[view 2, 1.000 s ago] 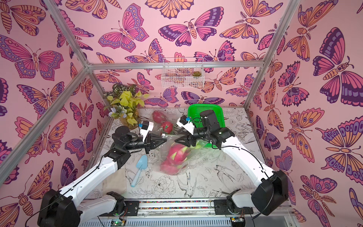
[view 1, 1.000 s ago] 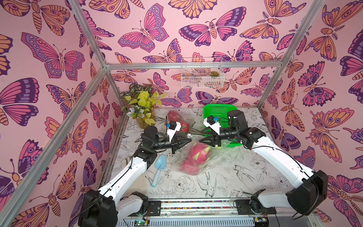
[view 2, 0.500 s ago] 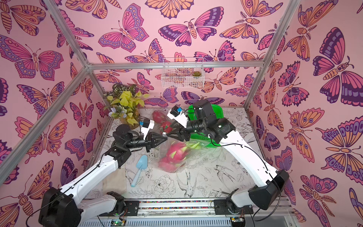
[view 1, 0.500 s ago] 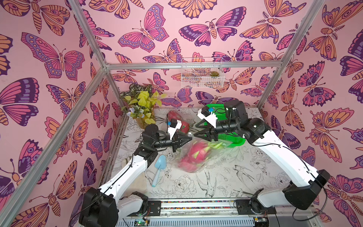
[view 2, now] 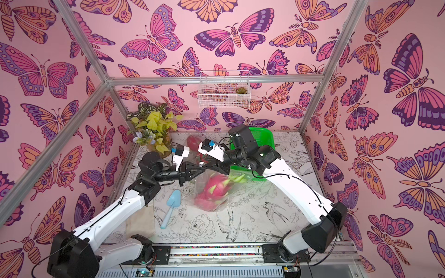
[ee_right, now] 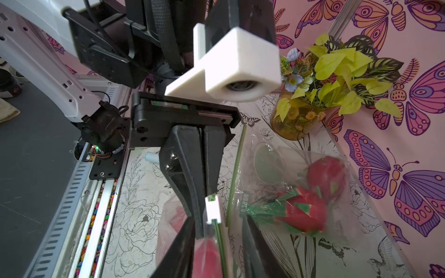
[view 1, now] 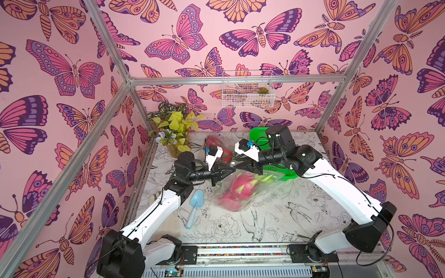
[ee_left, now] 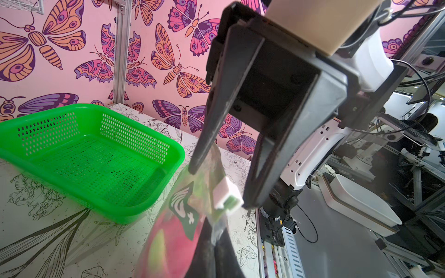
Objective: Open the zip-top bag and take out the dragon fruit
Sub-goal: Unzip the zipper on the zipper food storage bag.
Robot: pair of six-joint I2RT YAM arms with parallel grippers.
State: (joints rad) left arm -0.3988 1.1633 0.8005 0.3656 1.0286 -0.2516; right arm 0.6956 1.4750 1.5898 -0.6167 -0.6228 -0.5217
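Jaws: left gripper [view 1: 230,170] clenched on bag [view 1: 243,190] top; right gripper [view 1: 237,163] parted astride white slider [ee_left: 226,195].
Dragon fruit [view 1: 238,190] inside bag, table center; basket [view 1: 284,173] at 2 o'clock.

Both arms, the left arm [view 1: 154,216] and the right arm [view 1: 342,187], have smooth white shells with bulky black joints and thin black cables running along them. Each ends in a black gripper with long tapered fingers [ee_left: 212,120], screws showing at their roots. A white block housing a camera [ee_right: 238,69] sits on each wrist, each bearing a small blue part [view 1: 249,143].
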